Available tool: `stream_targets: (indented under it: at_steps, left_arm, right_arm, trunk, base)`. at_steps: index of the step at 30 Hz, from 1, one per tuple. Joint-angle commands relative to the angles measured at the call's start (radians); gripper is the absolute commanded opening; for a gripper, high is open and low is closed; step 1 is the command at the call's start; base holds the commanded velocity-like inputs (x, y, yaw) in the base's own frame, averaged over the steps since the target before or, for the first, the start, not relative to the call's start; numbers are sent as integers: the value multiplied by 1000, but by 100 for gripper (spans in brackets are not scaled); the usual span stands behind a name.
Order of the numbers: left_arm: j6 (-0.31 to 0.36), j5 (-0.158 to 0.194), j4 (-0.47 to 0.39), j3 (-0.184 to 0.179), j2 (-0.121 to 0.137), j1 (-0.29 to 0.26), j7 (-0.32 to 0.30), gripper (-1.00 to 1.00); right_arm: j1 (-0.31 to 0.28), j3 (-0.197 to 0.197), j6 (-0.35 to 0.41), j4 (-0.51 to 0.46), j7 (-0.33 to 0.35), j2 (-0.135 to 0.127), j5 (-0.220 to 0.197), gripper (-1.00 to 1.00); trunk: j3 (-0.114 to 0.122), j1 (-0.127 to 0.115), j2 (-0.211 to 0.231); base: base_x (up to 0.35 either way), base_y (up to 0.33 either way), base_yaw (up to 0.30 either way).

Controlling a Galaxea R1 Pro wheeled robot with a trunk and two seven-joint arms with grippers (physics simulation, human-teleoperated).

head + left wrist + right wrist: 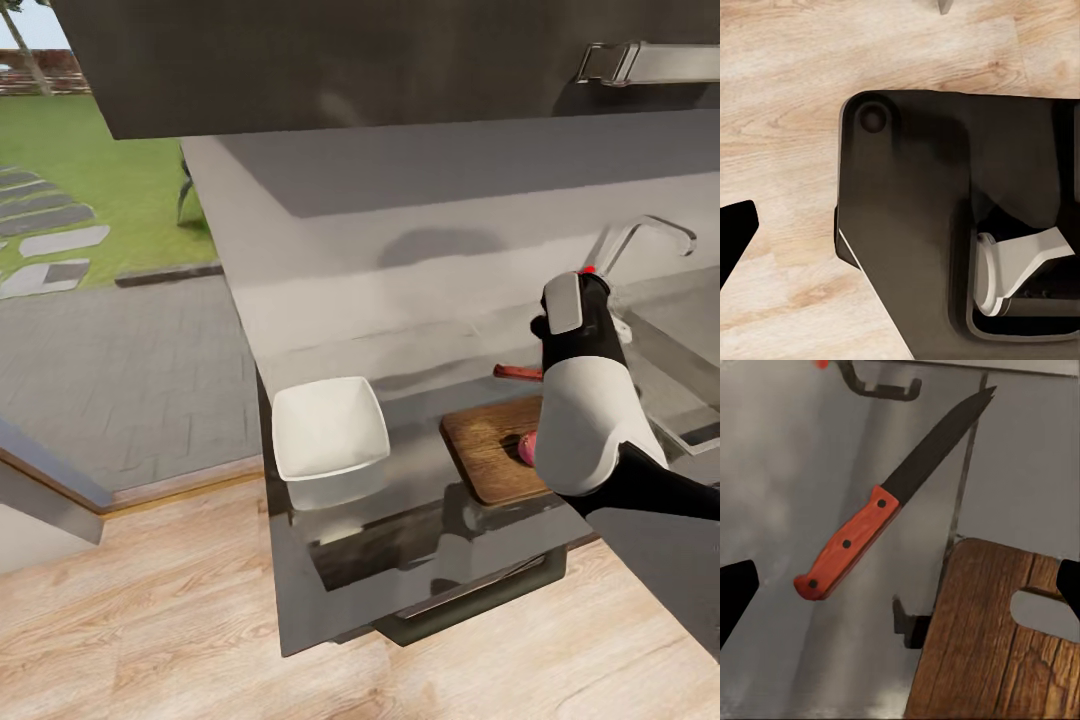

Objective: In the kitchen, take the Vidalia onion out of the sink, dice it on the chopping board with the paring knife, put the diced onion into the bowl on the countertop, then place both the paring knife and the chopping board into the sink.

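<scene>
Orange-handled paring knife point(874, 521), dark tapered blade

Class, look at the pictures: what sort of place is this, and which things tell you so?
Most likely a kitchen: a grey countertop with a tap, a chopping board and a knife lying beside it.

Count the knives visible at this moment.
1. The paring knife lies flat on the countertop beside the chopping board's slotted end, untouched; the right arm partly hides it in the head view.
</scene>
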Motion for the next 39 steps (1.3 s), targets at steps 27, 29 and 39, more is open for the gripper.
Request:
stream_targets:
  at_steps: [27, 29, 39]
  left_arm:
    - [1, 2, 3, 5, -1, 1, -8, 100]
    - [0, 2, 3, 5, -1, 1, -8, 100]
    - [0, 2, 3, 5, -1, 1, -8, 100]
  right_arm:
    - [-1, 0, 30, 0, 46, 56, -3, 100]
    - [-1, 1, 30, -1, 47, 57, -3, 100]
    - [-1, 2, 31, -1, 47, 60, -3, 100]
  trunk:
    - [-11, 1, -2]
    - [-14, 1, -2]
    - [-30, 1, -2]
  base:
    - [0, 0, 0]
    - [0, 0, 0]
    - [50, 28, 0]
